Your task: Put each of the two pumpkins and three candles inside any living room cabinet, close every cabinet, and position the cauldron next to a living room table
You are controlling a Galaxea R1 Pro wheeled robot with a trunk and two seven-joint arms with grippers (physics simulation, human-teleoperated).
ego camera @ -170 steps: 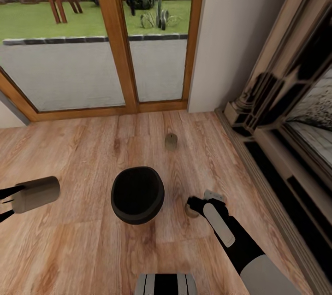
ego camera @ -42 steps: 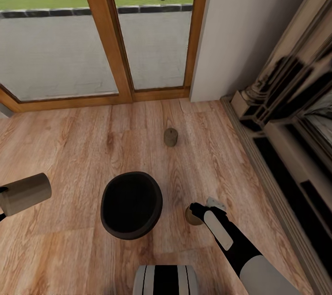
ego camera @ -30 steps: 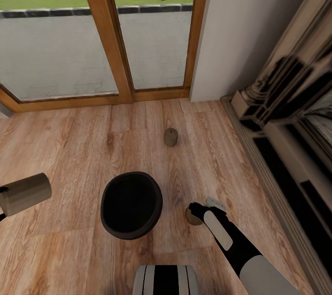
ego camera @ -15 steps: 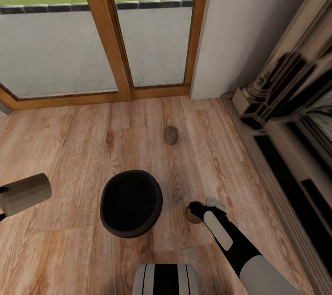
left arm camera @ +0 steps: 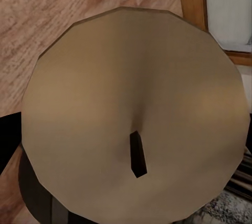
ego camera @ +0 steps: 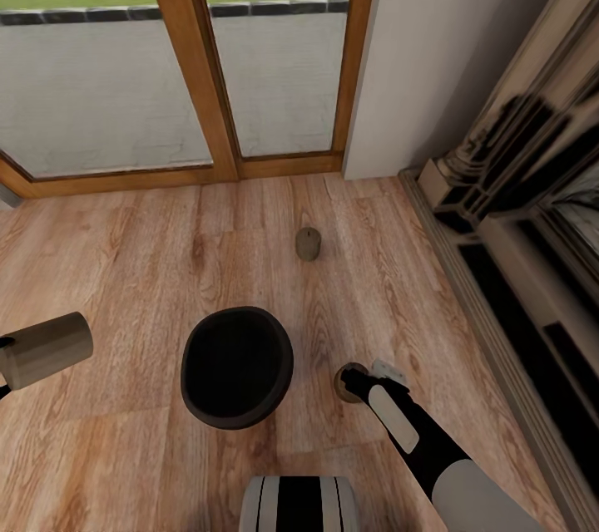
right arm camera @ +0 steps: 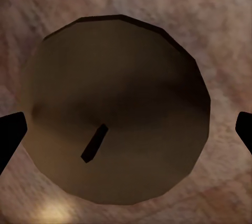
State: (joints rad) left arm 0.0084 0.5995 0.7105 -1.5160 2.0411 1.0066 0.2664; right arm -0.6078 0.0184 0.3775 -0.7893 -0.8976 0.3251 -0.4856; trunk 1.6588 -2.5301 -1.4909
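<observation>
The black cauldron (ego camera: 237,367) stands on the wooden floor straight ahead of me. A beige candle (ego camera: 47,347) is held sideways at the far left, with my left gripper (ego camera: 3,366) shut on it; its wick end (left arm camera: 136,129) faces the left wrist camera. A second candle (ego camera: 342,383) stands on the floor just right of the cauldron. My right gripper (ego camera: 353,382) is over it, open, with a fingertip (right arm camera: 10,136) on either side of the candle (right arm camera: 118,129). A third candle (ego camera: 308,243) stands farther off, beyond the cauldron. The pumpkins, the cabinet and the table are out of view.
Glass doors in a wooden frame (ego camera: 200,100) close off the far side, with a white wall (ego camera: 424,58) to their right. A stone fireplace surround (ego camera: 516,216) runs along the right edge of the floor. My own base (ego camera: 299,504) shows at the bottom.
The right gripper has shifted slightly over the floor candle, whose top rim now shows more. The left arm and its candle have held still. The camera has tilted a little.
</observation>
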